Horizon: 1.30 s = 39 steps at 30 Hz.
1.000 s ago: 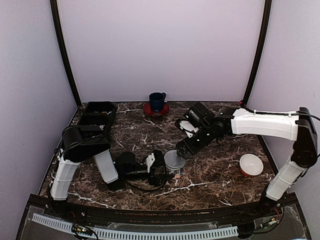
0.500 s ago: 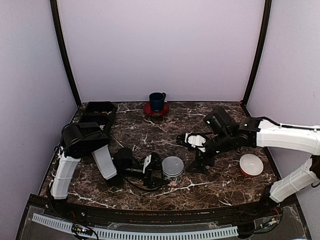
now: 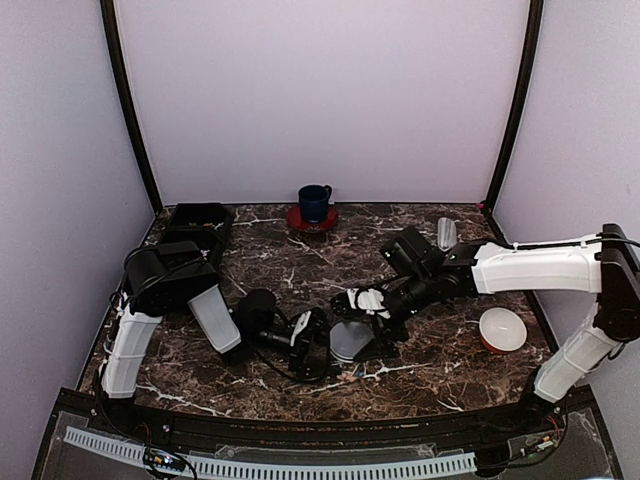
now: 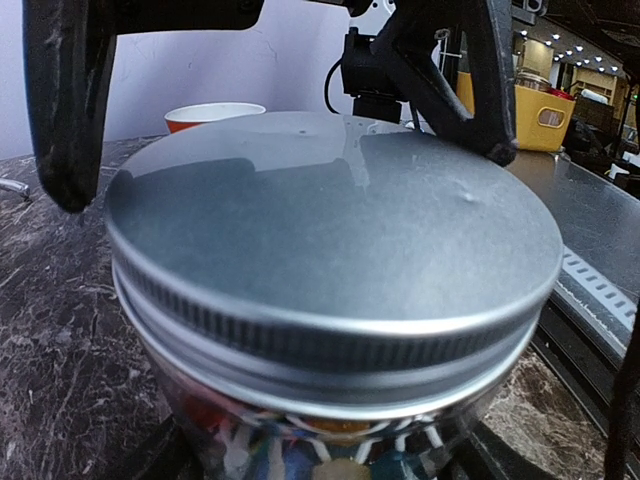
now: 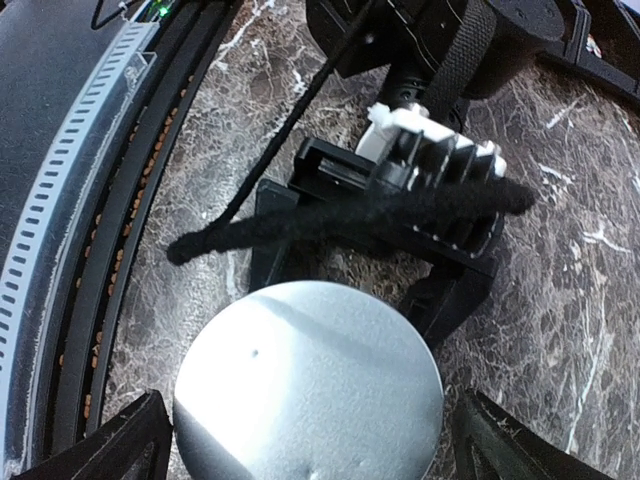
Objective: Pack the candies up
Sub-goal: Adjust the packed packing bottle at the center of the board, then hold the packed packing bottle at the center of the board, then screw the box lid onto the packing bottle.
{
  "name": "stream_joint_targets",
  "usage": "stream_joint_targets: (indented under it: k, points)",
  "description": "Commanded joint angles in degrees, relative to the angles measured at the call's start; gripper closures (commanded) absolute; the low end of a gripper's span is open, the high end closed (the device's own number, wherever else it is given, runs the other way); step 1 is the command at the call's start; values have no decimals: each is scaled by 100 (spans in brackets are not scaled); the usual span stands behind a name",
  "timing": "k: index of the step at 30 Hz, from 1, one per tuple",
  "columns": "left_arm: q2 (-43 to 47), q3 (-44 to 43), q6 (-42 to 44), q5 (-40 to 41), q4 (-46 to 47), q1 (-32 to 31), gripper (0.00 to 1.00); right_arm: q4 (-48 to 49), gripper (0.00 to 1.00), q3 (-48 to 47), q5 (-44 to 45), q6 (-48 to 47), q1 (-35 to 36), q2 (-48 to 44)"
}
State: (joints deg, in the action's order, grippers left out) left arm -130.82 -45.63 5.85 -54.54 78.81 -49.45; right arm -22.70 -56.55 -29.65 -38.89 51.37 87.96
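Note:
A clear jar (image 4: 250, 440) with a silver screw lid (image 3: 347, 340) stands near the table's front middle. Multicoloured candies (image 4: 345, 462) show through its glass under the lid (image 4: 330, 230). My left gripper (image 3: 320, 345) reaches in from the left and is shut on the jar's body, one finger (image 5: 455, 300) on each side. My right gripper (image 5: 310, 450) hangs open just above the lid (image 5: 310, 385), its fingertips (image 5: 125, 440) straddling the rim without touching it. Those black fingers (image 4: 60, 110) also rise behind the lid in the left wrist view.
An orange bowl with a white inside (image 3: 501, 328) sits at the right. A blue cup on a red saucer (image 3: 315, 203) stands at the back, a black tray (image 3: 195, 228) at the back left. A small clear container (image 3: 446, 233) lies back right.
The right arm, which had swung off to the right of the jar, has come back left and now spans the lid. The left gripper keeps its hold on the jar.

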Motion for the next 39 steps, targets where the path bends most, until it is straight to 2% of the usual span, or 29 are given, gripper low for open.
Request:
stream_joint_targets:
  k: [1, 9, 16, 25, 35, 39]
  points:
    - [-92, 2, -5, -253, -538, -21, 24, 115, 2, -286, -620, -263, 17, 165]
    - [-78, 32, -40, -231, -480, -21, 24, -138, 0, -484, -766, -156, 13, 552]
    - [-82, 33, -39, -213, -482, -21, 24, 5, 2, -385, -784, 10, 13, 517]
    - [-86, 88, -102, 23, -362, -16, 25, 286, 12, -138, -746, 239, 13, 389]
    - [-254, 344, -978, 349, 929, 145, 24, 1309, 14, 616, -267, 990, 15, -196]
    - [-255, 375, -1186, 592, 1084, 152, 25, 1686, 14, 848, -85, 1345, 22, -258]
